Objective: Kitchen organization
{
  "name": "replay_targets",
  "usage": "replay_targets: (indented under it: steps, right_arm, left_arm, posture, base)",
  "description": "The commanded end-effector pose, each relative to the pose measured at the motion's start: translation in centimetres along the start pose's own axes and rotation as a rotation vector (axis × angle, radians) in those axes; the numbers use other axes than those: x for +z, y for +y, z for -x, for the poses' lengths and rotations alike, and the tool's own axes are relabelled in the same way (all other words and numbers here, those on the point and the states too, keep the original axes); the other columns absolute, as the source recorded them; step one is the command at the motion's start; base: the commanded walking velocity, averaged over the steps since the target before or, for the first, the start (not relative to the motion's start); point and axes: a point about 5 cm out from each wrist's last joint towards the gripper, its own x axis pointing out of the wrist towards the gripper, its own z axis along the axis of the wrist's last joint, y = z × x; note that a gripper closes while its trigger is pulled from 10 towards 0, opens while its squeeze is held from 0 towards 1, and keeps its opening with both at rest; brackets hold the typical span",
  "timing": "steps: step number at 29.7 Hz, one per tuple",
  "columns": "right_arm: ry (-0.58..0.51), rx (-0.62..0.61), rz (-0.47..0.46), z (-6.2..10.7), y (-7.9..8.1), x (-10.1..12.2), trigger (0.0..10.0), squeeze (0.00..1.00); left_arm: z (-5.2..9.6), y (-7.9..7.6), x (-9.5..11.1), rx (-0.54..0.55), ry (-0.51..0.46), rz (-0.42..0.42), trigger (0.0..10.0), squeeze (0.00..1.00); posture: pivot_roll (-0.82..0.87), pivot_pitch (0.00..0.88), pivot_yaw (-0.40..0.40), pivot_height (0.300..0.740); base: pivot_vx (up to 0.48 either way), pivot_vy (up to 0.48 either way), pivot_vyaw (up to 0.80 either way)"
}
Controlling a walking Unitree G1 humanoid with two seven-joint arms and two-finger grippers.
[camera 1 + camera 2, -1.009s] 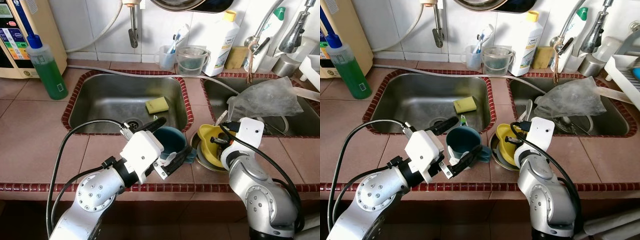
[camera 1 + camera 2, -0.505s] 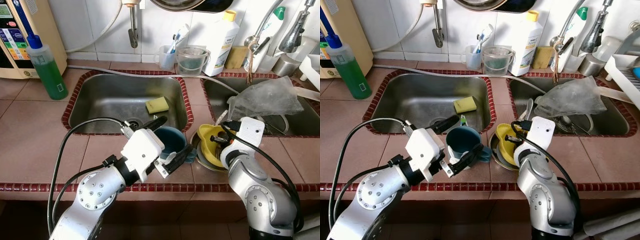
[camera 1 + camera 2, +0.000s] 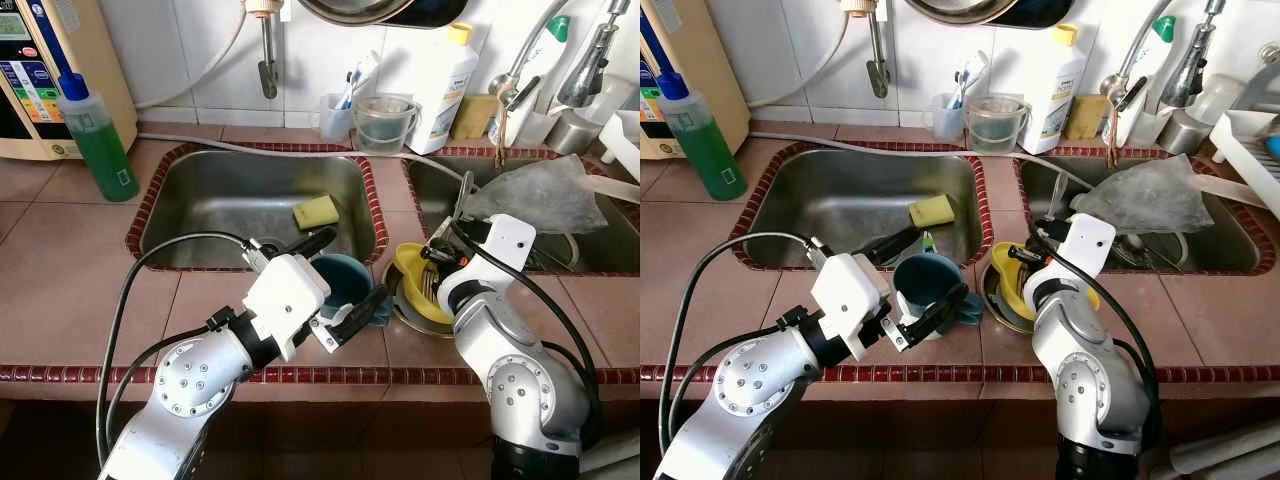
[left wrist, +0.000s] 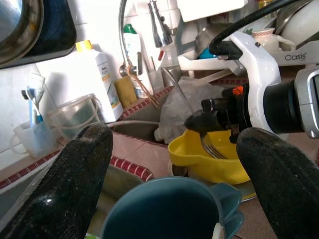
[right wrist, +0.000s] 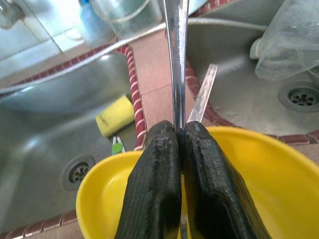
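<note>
Right claw [image 3: 1032,250], middle of the frame, pinches a fork [image 5: 175,59] tight over the yellow bowl [image 3: 1012,280]; lift it straight up slowly. Left claw [image 3: 340,285] sits wide open around the blue cup [image 3: 340,285].

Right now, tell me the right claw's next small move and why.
Probably lift the fork straight up, clear of the yellow bowl. The right claw is already shut on its handle, and the tines still sit inside the bowl.

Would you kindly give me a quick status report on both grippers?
Left gripper open, straddling blue cup. Right gripper shut on fork above yellow bowl. Nothing in the way.
</note>
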Motion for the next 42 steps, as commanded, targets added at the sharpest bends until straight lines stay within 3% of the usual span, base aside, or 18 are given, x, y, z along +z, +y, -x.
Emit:
replay_targets:
  steps: [1,3,4,5,6,12,19,23,31,34,42]
  right_arm:
    - [-0.008,0.024,-0.044,0.0,0.4,-0.1,0.4,0.00]
    - [-0.065,0.130,-0.076,0.4,1.1,0.7,4.5,0.00]
    - [-0.065,0.130,-0.076,0.4,1.1,0.7,4.5,0.00]
    - [-0.092,0.170,-0.089,0.6,1.4,1.0,6.1,0.00]
    - [-0.111,0.193,-0.093,0.8,1.5,1.3,10.0,0.00]
    - [-0.265,0.394,-0.098,1.9,2.7,3.0,10.0,0.00]
    - [-0.354,0.418,-0.076,1.6,2.3,4.0,10.0,0.00]
    - [-0.406,0.432,0.013,1.2,1.7,3.6,10.0,0.00]
    - [-0.453,0.422,0.141,0.7,1.6,2.8,10.0,0.00]
    - [-0.455,0.441,0.138,0.6,1.8,2.4,10.0,0.00]
    - [-0.546,0.449,0.247,-0.2,2.1,2.3,10.0,0.00]
  left_arm:
    - [0.0,0.2,0.0,-0.007,-0.002,-0.007,10.0,0.00]
    - [0.0,0.3,0.0,-0.002,-0.003,-0.002,10.0,0.00]
    - [0.0,0.3,0.0,-0.002,-0.003,-0.002,10.0,0.00]
    - [0.0,0.4,0.1,0.004,-0.005,0.007,10.0,0.00]
    - [0.0,0.5,0.1,0.008,-0.006,0.009,10.0,0.00]
    - [-0.2,1.4,0.1,0.046,-0.019,0.039,10.0,0.00]
    - [-0.7,3.6,0.1,0.150,-0.034,0.095,10.0,0.00]
    - [-1.1,5.5,-0.8,0.321,-0.010,0.130,10.0,0.00]
    - [-1.2,6.8,-1.7,0.475,0.001,0.185,10.0,0.00]
    - [-1.1,7.4,-2.2,0.548,0.007,0.193,10.0,0.00]
    - [-0.7,9.4,-2.7,0.733,-0.025,0.180,10.0,0.00]
  posture:
    - [-0.02,0.065,-0.010,0.740]
    - [-0.02,0.065,-0.010,0.740]
    - [-0.02,0.065,-0.010,0.740]
    - [-0.02,0.064,-0.009,0.740]
    - [-0.02,0.066,-0.008,0.740]
    - [-0.02,0.068,-0.007,0.740]
    - [-0.02,0.064,-0.006,0.740]
    - [-0.03,0.057,-0.010,0.740]
    - [-0.03,0.037,-0.019,0.740]
    - [-0.03,0.028,-0.024,0.740]
    - [-0.02,0.000,-0.028,0.740]
  base:
    - [0.000,0.000,0.00]
    - [0.000,0.000,0.00]
    - [0.000,0.000,0.00]
    - [0.000,0.000,0.00]
    - [0.000,0.000,0.00]
    - [0.000,0.000,0.00]
    - [0.000,0.000,0.00]
    - [0.000,0.000,0.00]
    - [0.000,0.000,0.00]
    - [0.000,0.000,0.00]
    - [0.000,0.000,0.00]
